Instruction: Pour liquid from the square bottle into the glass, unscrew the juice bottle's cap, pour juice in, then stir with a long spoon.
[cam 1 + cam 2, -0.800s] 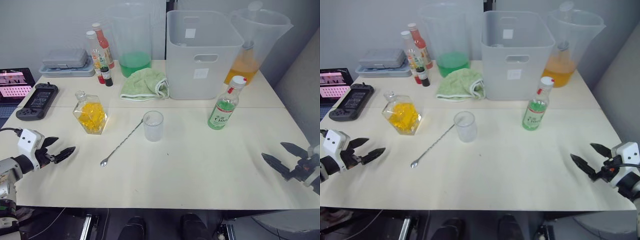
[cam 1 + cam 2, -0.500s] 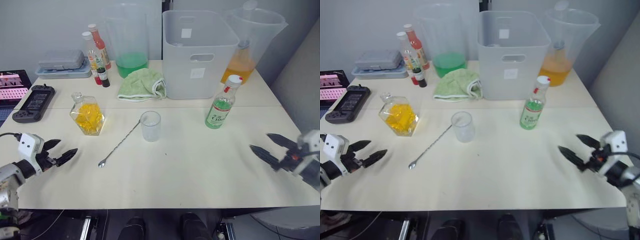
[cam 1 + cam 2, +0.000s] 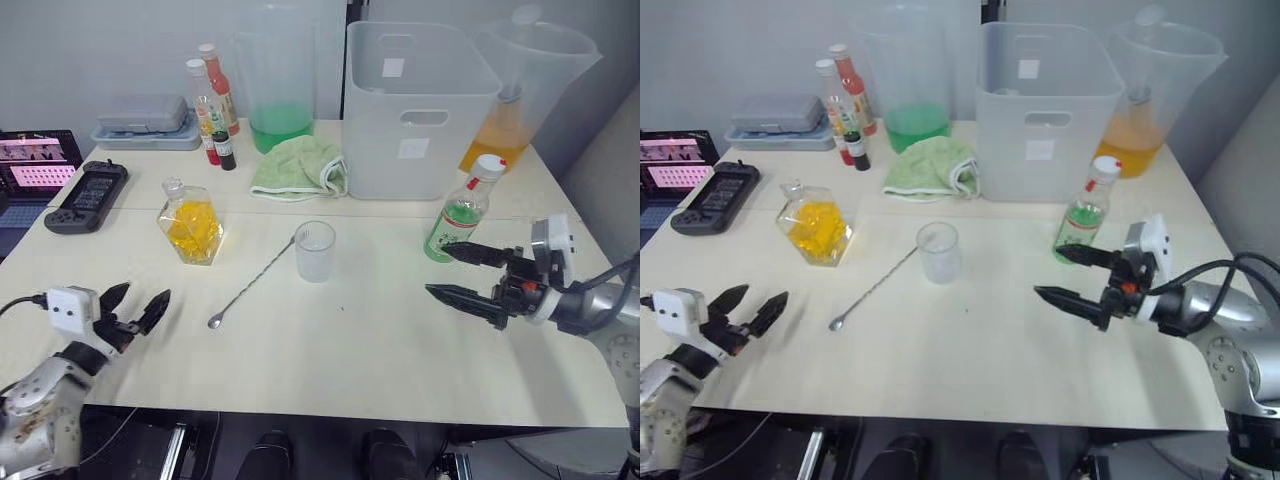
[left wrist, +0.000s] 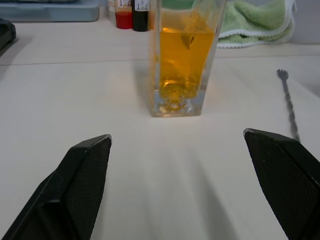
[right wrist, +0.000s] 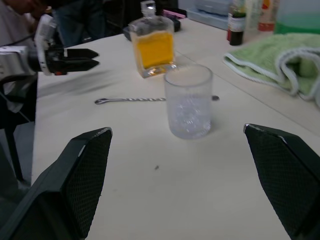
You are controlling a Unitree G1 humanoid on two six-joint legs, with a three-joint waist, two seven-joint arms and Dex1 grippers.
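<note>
right gripper (image 3: 459,272) spread wide, just near of juice bottle (image 3: 456,216), right of glass (image 3: 314,250). left gripper (image 3: 135,308) spread wide, near-left, near of square bottle (image 3: 192,223); long spoon (image 3: 251,283) flat between bottle, glass.

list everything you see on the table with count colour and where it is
square bottle: 1, clear with yellow liquid, left of centre
glass: 1, clear, table centre
long spoon: 1, silver, between square bottle and glass, bowl toward the front
juice bottle: 1, clear with green liquid, right of the glass
juice bottle's cap: 1, white and red, on the juice bottle
cloth: 1, green, behind the glass
bin: 1, pale grey, back centre
pitchers: 2, clear, green liquid left of the bin, orange liquid to its right
sauce bottles: 2, white caps, back left
small dark bottle: 1, beside them
grey case: 1, back left
game controller: 1, black, left edge
left gripper: open, front left
right gripper: open, near the juice bottle
</note>
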